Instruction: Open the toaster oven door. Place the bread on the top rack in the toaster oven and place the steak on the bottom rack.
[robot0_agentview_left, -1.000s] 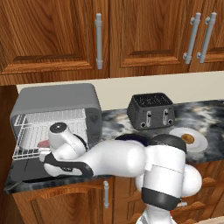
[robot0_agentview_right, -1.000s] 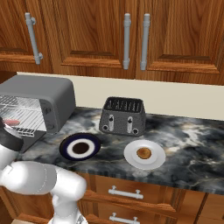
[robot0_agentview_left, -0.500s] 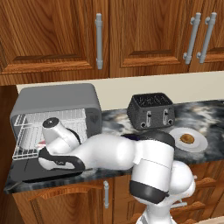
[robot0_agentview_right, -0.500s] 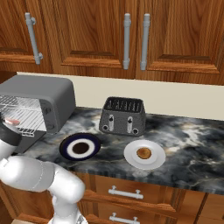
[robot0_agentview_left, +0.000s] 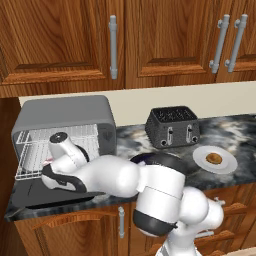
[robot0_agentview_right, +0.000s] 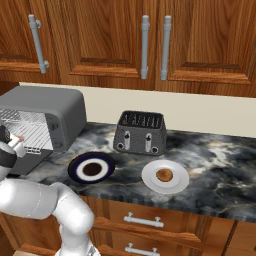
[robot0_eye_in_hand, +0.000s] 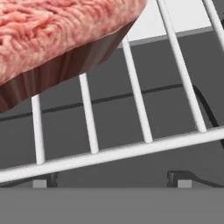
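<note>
The light-grey toaster oven (robot0_agentview_left: 65, 112) stands at the counter's left end, and its dark door (robot0_agentview_left: 47, 195) lies folded down flat. My gripper (robot0_agentview_left: 49, 165) reaches into the oven mouth. In the hand view the pink steak (robot0_eye_in_hand: 52, 30) rests on the white wires of the bottom rack (robot0_eye_in_hand: 131, 151), just beyond my open gripper (robot0_eye_in_hand: 109, 183), whose tips stand wide apart and touch nothing. The top rack (robot0_agentview_left: 60, 134) is bare wire. The round brown bread (robot0_agentview_left: 214, 159) sits on a white plate (robot0_agentview_right: 150, 182) at the right.
A black four-slot toaster (robot0_agentview_left: 172, 126) stands mid-counter. A dark blue plate (robot0_agentview_right: 80, 175) with nothing on it lies in front of it. My arm's white elbow and shoulder fill the space in front of the counter's edge. Wooden cabinets hang above.
My elbow and shoulder have swung to the left while the hand stays at the oven mouth. The bread and plates have not moved.
</note>
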